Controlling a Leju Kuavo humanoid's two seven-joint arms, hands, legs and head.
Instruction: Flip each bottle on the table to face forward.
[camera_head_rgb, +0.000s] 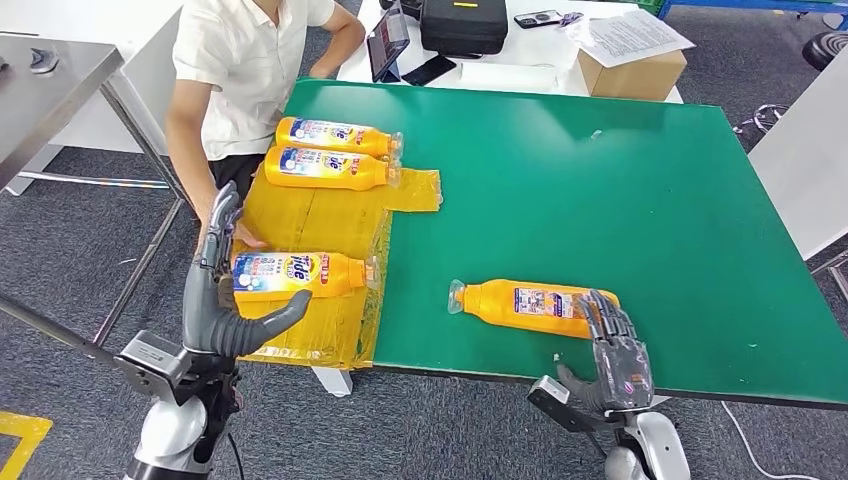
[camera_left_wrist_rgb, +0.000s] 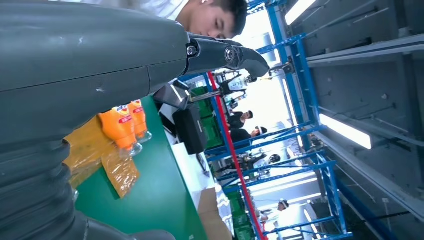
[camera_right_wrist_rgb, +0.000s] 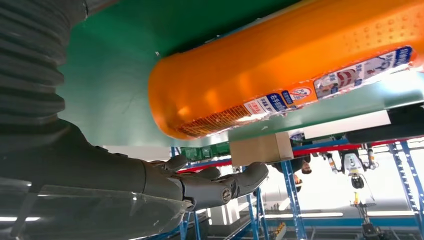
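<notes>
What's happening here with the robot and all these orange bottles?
A humanoid robot stands at a green table sorting orange detergent bottles. Its left hand is raised high above the bottle with the big front label on a yellow plastic sheet, where two more bottles lie side by side. Its right hand reaches up to a fourth bottle lying alone near the table's edge, small-print label up. A person stands at the far corner.

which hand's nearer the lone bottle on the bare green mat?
Right. The right hand is at that bottle's base end, fingers over it. The left hand is across the table high above the front-label bottle.
</notes>
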